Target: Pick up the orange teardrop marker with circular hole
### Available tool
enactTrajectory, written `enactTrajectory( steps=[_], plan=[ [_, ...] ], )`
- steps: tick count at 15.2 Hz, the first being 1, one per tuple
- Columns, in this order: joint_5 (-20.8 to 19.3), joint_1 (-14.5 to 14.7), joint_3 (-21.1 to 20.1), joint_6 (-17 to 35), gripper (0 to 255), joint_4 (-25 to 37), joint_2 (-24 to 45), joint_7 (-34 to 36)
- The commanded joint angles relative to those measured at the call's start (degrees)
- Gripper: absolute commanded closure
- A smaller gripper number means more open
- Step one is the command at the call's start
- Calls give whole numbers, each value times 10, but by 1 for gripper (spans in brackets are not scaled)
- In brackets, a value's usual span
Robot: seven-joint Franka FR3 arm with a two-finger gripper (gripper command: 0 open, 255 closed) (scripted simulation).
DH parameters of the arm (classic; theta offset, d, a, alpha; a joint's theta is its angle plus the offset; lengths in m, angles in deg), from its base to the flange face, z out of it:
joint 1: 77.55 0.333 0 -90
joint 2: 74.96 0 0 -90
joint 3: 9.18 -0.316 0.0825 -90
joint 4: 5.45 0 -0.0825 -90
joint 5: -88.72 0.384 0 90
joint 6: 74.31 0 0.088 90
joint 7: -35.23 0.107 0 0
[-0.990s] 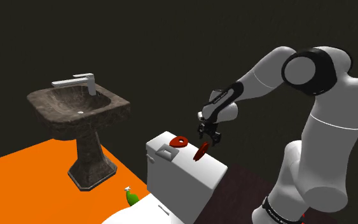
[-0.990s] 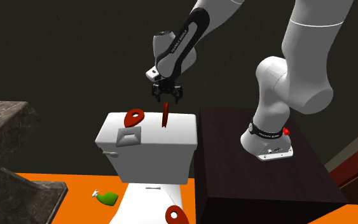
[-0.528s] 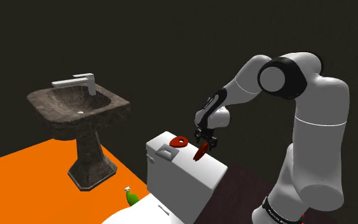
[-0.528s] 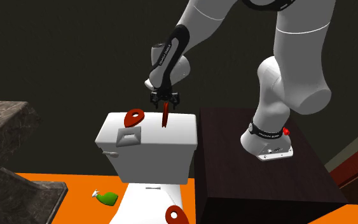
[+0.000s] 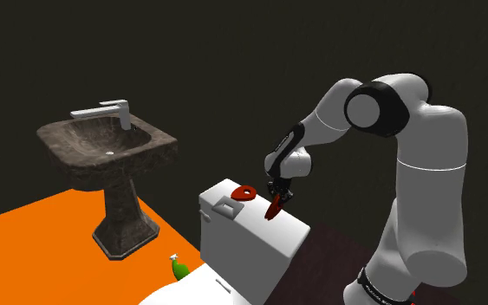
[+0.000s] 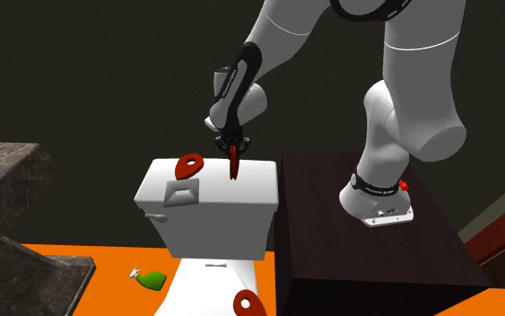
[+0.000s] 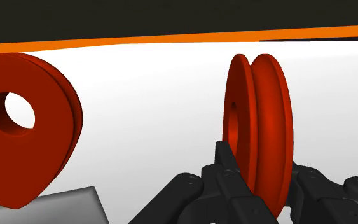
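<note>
Since the gripper [image 7: 260,175] appears clamped on the red marker [image 7: 260,121], which stands on edge on the toilet tank lid [image 7: 158,114], lift straight up and slowly, so the thin disc neither twists between the fingers nor knocks the second marker [image 7: 25,146] just beside it.

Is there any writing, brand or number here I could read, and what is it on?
White lettering on the arm's black forearm: too small to read.
White lettering on the black band at the arm's foot: too small to read.
No marks on the red marker in the gripper, the other red marker or the white tank.
</note>
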Motion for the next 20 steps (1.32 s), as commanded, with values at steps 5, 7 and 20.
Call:
enactTrajectory(
  steps=[5, 7, 20],
  plan=[
    [-1, 1, 1, 1, 255, -1, -2, 1],
    [-22, 13, 17, -10, 255, -4, -18, 15],
    [-167, 69, 95, -91, 255, -10, -133, 119]
  ],
)
